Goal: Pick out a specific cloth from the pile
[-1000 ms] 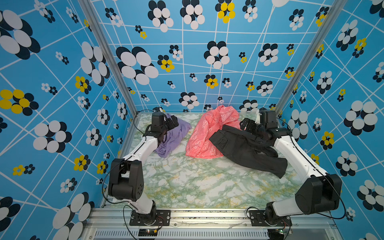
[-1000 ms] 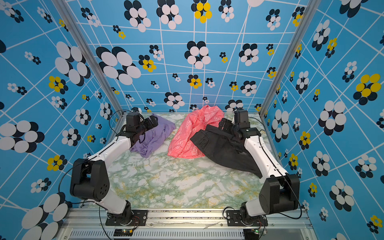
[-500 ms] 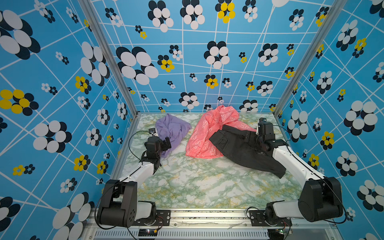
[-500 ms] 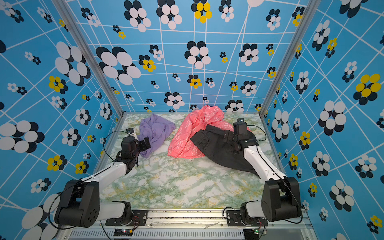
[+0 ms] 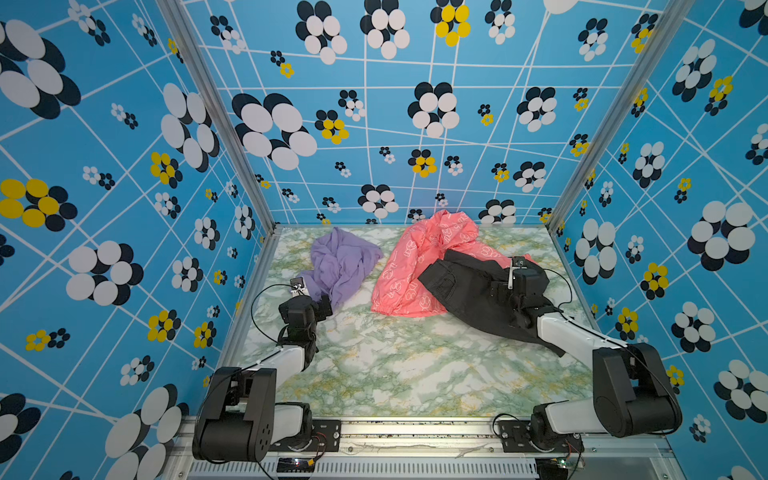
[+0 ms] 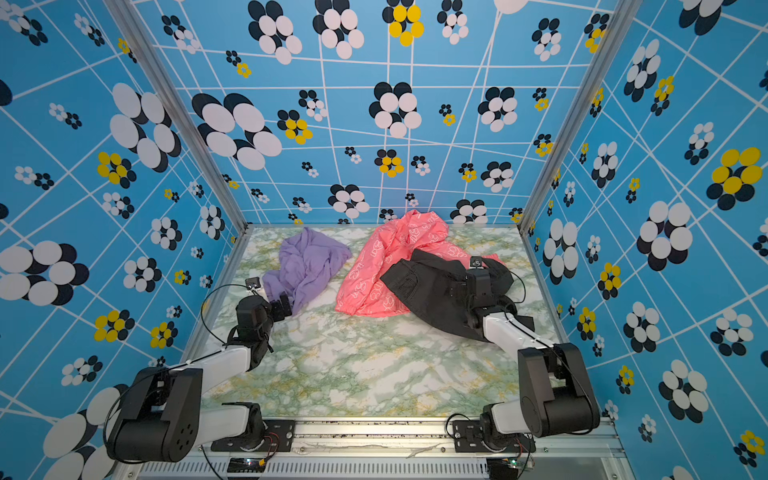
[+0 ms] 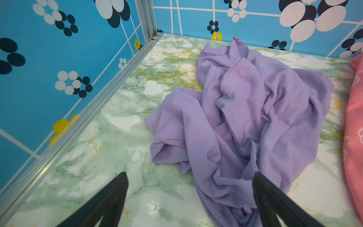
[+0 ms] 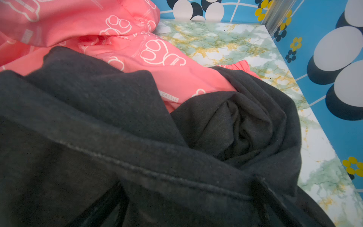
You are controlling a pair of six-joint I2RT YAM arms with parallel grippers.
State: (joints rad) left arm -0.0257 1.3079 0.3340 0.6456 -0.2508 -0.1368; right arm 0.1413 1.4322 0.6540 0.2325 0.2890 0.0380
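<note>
- Cloth [image 5: 343,266] is lying crumpled at the far left of the table [image 5: 395,365], apart from the pile [image 5: 415,266], stretching straight away from the left gripper [image 5: 326,305].
- Those jaws are gaping wide at its near end, holding nothing.
- Farther off, the right gripper [image 5: 500,286] is hanging open over black trousers [image 5: 453,286].

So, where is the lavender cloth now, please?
In both top views the lavender cloth lies at the table's far left, apart from the coral-pink garment, just ahead of the left gripper.

"CATTLE" on the pink garment [image 8: 125,45] (start hidden)
</note>
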